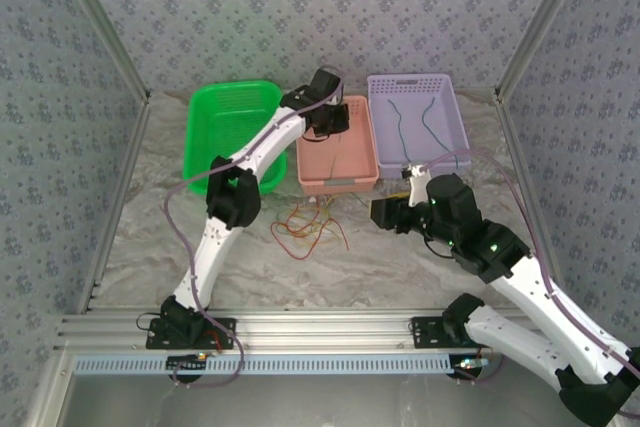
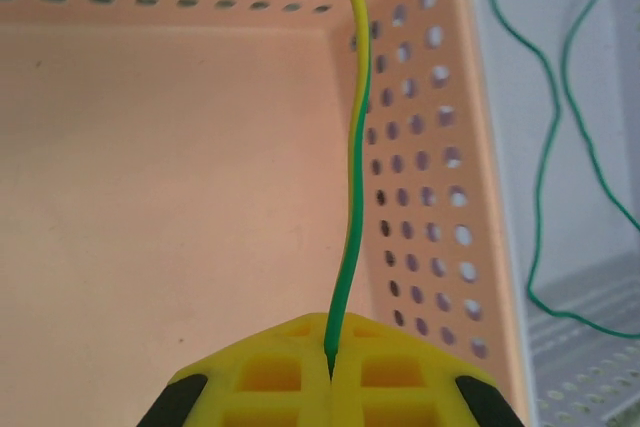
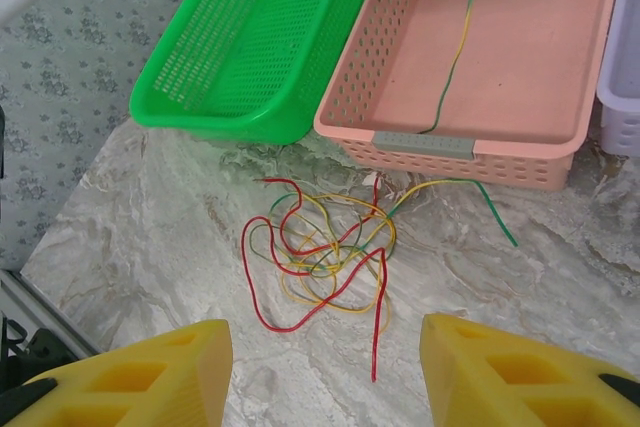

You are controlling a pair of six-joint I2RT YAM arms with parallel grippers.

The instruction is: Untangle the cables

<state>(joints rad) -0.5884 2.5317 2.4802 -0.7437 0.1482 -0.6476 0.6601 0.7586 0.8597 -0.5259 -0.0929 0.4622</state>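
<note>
— Where do we have the left end effector [image 2: 330,365]?

— Over the far end of the pink basket [image 2: 180,207]. Its yellow fingers are pressed together, and we see them pinching a yellow-and-green cable [image 2: 352,177] that runs out from between them in the left wrist view.

— And from the right wrist?

— From there the same cable hangs from the left end effector down into the pink basket. Its lower end lies by the grey handle on the near wall.

— What of the right end effector [image 3: 325,357]?

— Partly open, with nothing between its fingers. We hold it above the counter [image 3: 130,207], to the right of the tangle of cables [image 3: 320,257].

— Where does that tangle lie?

— On the counter just in front of the pink basket. We see red, yellow and green loops crossing one another, with one yellow-and-green end trailing off to the right. Neither end effector touches it.

— Any other cables?

— Two green cables [image 1: 400,127] lie apart from each other in the purple basket [image 1: 410,80], which stands to the right of the pink one. The green basket [image 1: 230,137] stands to its left.
</note>
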